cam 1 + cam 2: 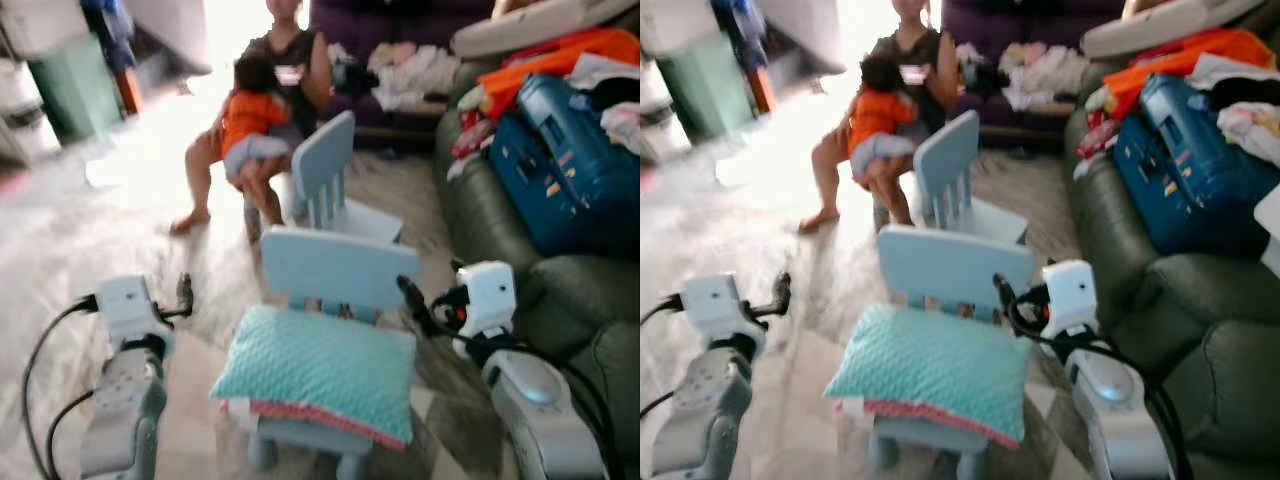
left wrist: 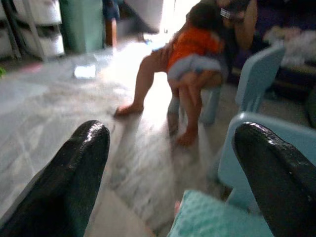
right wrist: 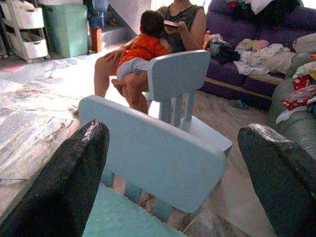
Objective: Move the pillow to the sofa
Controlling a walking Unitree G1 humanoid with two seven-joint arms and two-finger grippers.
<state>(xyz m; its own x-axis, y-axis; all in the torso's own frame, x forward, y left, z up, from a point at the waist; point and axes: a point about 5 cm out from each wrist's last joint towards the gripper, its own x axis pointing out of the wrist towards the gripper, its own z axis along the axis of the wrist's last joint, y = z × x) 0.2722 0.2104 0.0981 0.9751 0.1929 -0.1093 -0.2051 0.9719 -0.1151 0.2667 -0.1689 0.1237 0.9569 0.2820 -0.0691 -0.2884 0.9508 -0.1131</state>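
A teal pillow (image 1: 315, 375) with a red and white edge lies flat on the seat of a small light-blue chair (image 1: 335, 268) right in front of me. My left gripper (image 1: 185, 295) hangs open to the left of the chair, at about the height of its backrest. To the right of the backrest, my right gripper (image 1: 412, 300) is also open, apart from the pillow. In the right wrist view the chair back (image 3: 158, 153) and a corner of the pillow (image 3: 118, 217) sit between the spread fingers (image 3: 69, 182). The dark green sofa (image 1: 565, 290) stands at my right.
The sofa carries a blue suitcase (image 1: 560, 160), orange cloth and loose clothes. A second light-blue chair (image 1: 325, 170) stands just behind the first. A person holding a child (image 1: 262, 110) sits beyond it. A purple sofa (image 1: 400, 30) with laundry is at the back, and a green bin (image 1: 75, 85) at far left.
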